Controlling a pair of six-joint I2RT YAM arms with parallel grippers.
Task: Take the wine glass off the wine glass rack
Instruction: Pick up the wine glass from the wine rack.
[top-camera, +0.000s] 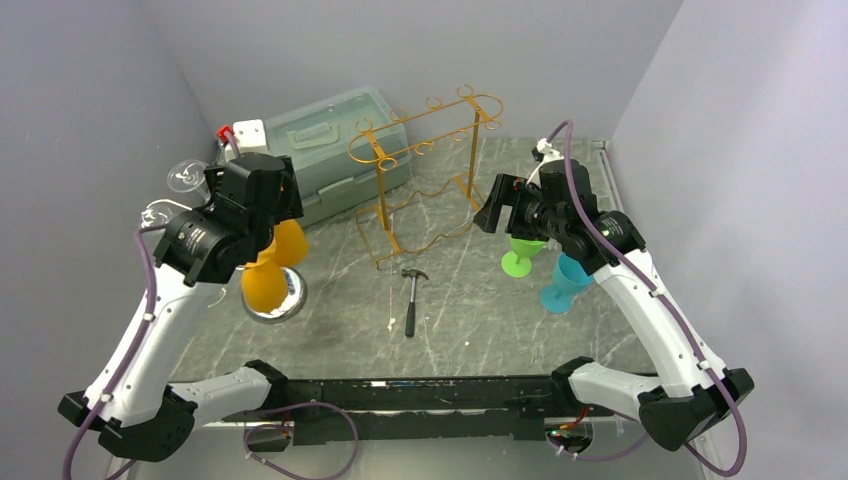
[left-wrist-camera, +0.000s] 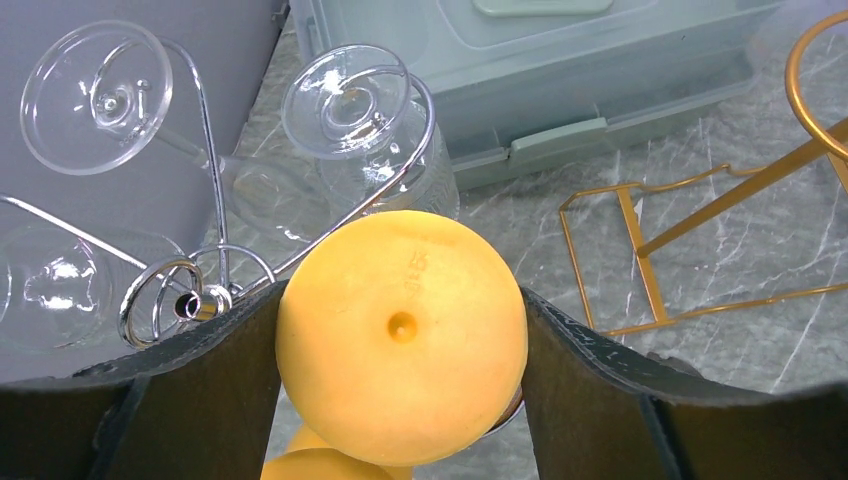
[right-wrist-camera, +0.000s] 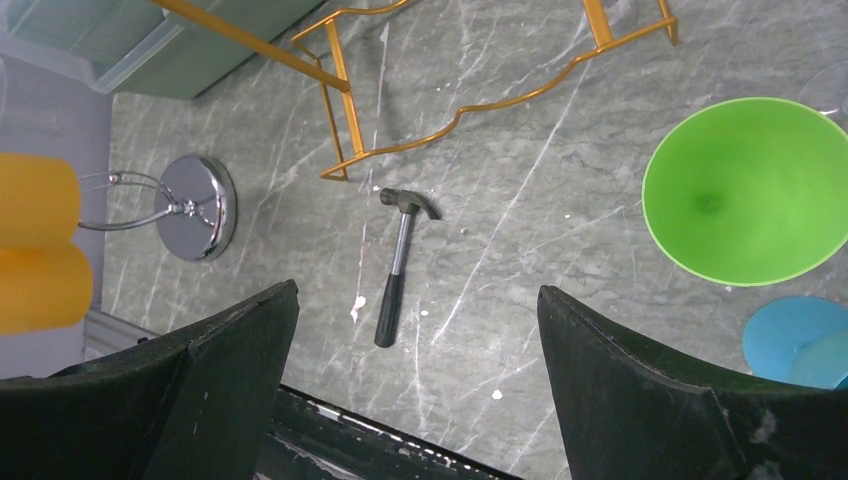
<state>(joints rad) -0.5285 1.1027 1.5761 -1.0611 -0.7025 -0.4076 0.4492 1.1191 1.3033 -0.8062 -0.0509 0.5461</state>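
Clamping the round foot of an orange wine glass at both edges, the left gripper is standing wide, since the foot is filling the whole gap between its fingers. The glass is hanging foot-up on the chrome wine glass rack at the left of the table, its stem running straight away from the wrist camera (so its long axis is lying roughly in line with the gripper's reach). A second orange glass is hanging just beneath and clear glasses beside it. The right gripper is hovering wide and empty well apart, near the green glass, so the left arm is looking like the one for this job. The green glass is showing an empty bowl, and the storage box is sitting lidded, hiding its contents.
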